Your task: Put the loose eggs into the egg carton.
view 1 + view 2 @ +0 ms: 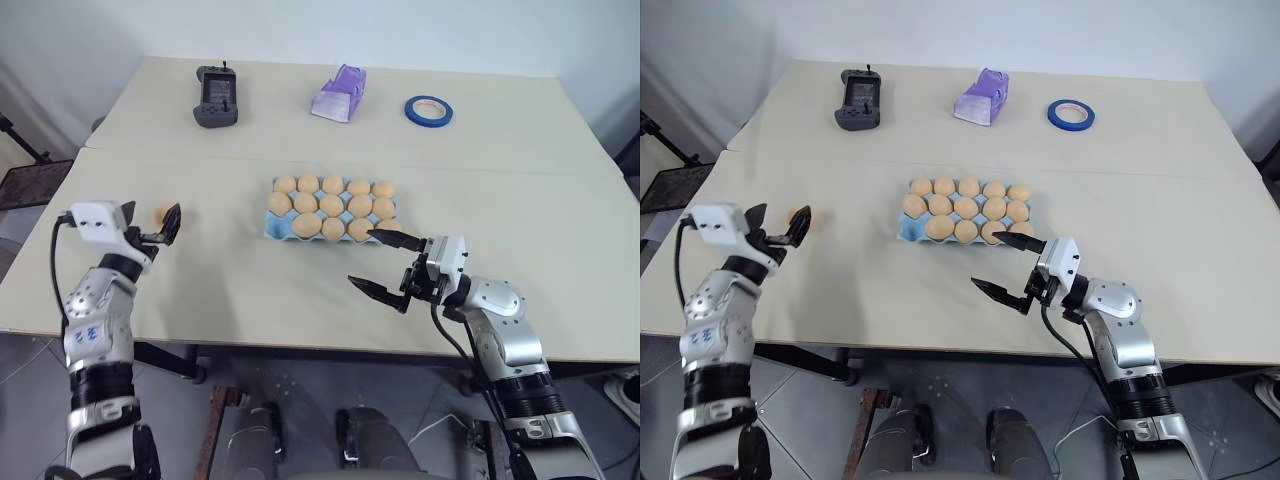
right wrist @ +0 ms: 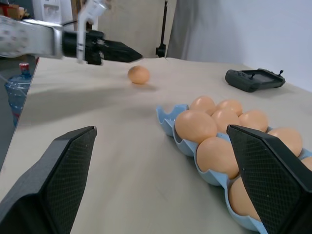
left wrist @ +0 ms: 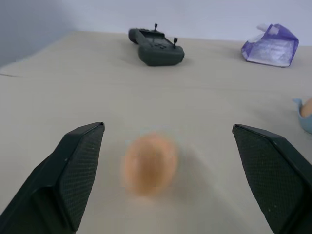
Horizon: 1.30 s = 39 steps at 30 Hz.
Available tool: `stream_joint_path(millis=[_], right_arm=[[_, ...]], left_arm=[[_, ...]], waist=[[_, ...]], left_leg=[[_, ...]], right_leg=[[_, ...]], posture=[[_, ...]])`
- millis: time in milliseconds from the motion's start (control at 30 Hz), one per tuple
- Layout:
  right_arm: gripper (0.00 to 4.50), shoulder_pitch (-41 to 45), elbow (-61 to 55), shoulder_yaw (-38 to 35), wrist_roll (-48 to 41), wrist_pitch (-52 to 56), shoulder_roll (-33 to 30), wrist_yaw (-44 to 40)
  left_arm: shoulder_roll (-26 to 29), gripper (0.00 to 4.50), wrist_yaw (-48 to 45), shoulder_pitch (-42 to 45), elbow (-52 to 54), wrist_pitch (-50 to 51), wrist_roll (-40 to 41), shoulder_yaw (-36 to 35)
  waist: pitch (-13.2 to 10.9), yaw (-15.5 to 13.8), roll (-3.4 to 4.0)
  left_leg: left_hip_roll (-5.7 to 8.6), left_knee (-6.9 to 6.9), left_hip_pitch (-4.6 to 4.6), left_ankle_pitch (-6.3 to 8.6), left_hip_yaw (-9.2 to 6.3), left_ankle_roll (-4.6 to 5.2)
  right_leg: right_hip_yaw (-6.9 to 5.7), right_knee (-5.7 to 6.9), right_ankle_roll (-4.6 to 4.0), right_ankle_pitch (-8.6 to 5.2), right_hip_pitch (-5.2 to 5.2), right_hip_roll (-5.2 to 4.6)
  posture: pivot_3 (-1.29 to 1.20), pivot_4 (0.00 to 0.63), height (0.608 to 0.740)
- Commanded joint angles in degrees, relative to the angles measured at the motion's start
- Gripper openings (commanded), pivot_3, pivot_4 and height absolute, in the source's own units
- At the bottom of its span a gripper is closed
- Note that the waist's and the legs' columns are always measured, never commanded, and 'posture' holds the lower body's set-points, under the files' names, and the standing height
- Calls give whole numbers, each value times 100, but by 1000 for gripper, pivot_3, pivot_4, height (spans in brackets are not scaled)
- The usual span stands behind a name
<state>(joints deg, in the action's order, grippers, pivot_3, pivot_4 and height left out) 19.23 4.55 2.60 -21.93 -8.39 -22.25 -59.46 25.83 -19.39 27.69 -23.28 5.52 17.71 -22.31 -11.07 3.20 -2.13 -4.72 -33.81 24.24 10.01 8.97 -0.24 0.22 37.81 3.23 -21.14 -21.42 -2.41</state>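
On table, no legible writing; left gripper (image 1: 150,228) fingers spread short of loose egg (image 3: 149,163), right gripper (image 1: 382,262) fingers spread, empty.

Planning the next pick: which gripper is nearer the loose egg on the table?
Left. The left gripper is open with the loose egg just beyond its fingers; the right gripper hangs open by the egg carton, well away.

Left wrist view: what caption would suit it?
Open left end effector lined up on a loose egg lying on the table.
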Motion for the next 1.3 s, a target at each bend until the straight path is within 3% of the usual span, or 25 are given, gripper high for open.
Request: stream_joint_path(millis=[33, 200, 300, 533, 700, 867, 1133, 1300], right_arm=[[4500, -12, -196, -46, -21, -43, 44, 102], [4500, -173, -354, -95, -20, -22, 5, 218], [4500, -311, -460, -139, -23, -3, -35, 295], [4500, -409, -543, -145, -19, 45, -62, 387], [4500, -469, -562, -153, -12, 35, -69, 415], [4500, -555, -506, -197, 25, -62, -77, 440], [4500, -714, -534, -235, 89, -180, -52, 579], [4500, -819, -645, -230, 103, -186, -46, 685]], left_arm=[[173, 4484, -14, 458, -831, -303, -300, 189], [260, 4484, 150, 898, -1659, -469, -477, 254], [300, 3875, 103, 961, -1861, -545, -497, 266], [327, 1775, -483, 948, -1948, -792, -424, 380], [225, 1775, -1063, 865, -1533, -1131, -344, 514], [14, 1775, -2049, 792, -719, -1007, -280, 1127], [-197, 1775, -2691, 1295, -1235, -1006, -463, 1686], [-285, 3292, -2900, 1461, -1465, -1044, -444, 1757]], waist=[[0, 3, 0], [-1, 1, -2], [-1, -3, -2], [-1, -9, -2], [-1, -12, -2], [-1, -27, -2], [-1, 1, -2], [-1, -4, -2]], left_leg=[[-1, 1, 0, -2, 2, -1], [-6, -1, 0, -9, 7, -10], [-6, -1, 1, -9, 9, -13], [-5, -5, 0, -4, 8, -13], [-5, -2, 1, -1, 8, -10], [-3, -2, 2, -3, 12, -13], [-3, -6, 1, -2, 11, -8], [-3, -6, 1, -5, 10, -8]], right_leg=[[1, 1, 0, 0, -3, 2], [7, 3, 1, -1, -7, 8], [7, 3, 1, -1, -7, 7], [6, 8, 3, 0, -6, 3], [5, 6, 2, 0, -7, 3], [7, 5, 3, 0, -6, 3], [11, 8, 3, 1, -7, 5], [11, 6, 3, 0, -7, 5]], posture=[[0, 150, 740], [0, 150, 740], [0, 150, 740], [0, 150, 740], [0, 150, 740], [0, 150, 740], [0, 150, 740], [0, 150, 740]])
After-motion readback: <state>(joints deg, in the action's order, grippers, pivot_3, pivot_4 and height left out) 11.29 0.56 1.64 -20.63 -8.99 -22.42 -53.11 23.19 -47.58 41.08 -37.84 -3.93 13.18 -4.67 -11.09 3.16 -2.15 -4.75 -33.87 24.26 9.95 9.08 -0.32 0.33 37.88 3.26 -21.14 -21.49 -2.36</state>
